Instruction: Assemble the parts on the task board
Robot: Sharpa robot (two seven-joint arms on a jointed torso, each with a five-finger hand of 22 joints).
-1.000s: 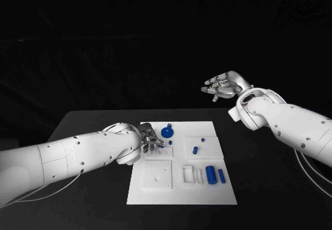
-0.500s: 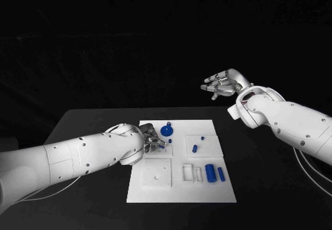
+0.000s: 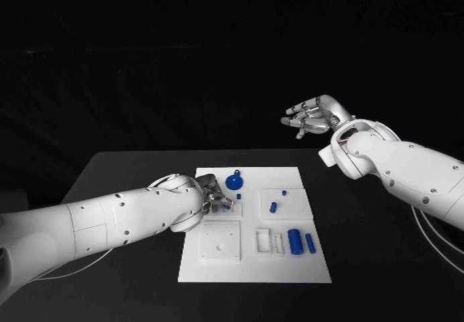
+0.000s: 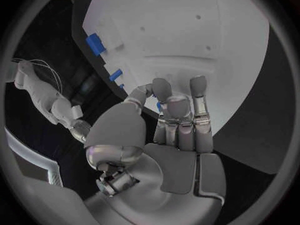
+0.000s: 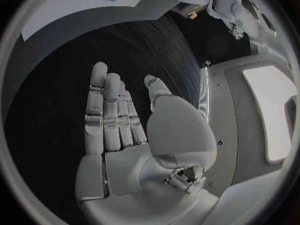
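The white task board (image 3: 253,265) lies in the middle of the black table. My left hand (image 3: 214,198) hovers low over its far-left block, fingers curled, and pinches a small blue part (image 4: 159,105) between thumb and fingers. On the board are a round blue knob (image 3: 233,182), a short peg (image 3: 273,208), a thick blue cylinder (image 3: 295,243) and a slim one (image 3: 310,243). My right hand (image 3: 310,118) is raised high beyond the table's far right, its fingers (image 5: 109,115) apart and holding nothing.
White recessed blocks (image 3: 220,245) and a slotted holder (image 3: 267,244) stand on the board's front half. The left wrist view shows the board (image 4: 187,35) with blue parts (image 4: 95,43) along its edge. Bare black table (image 3: 126,174) surrounds the board.
My left hand has stayed over the same block with only slight finger shifts. My right hand has stayed where it was.
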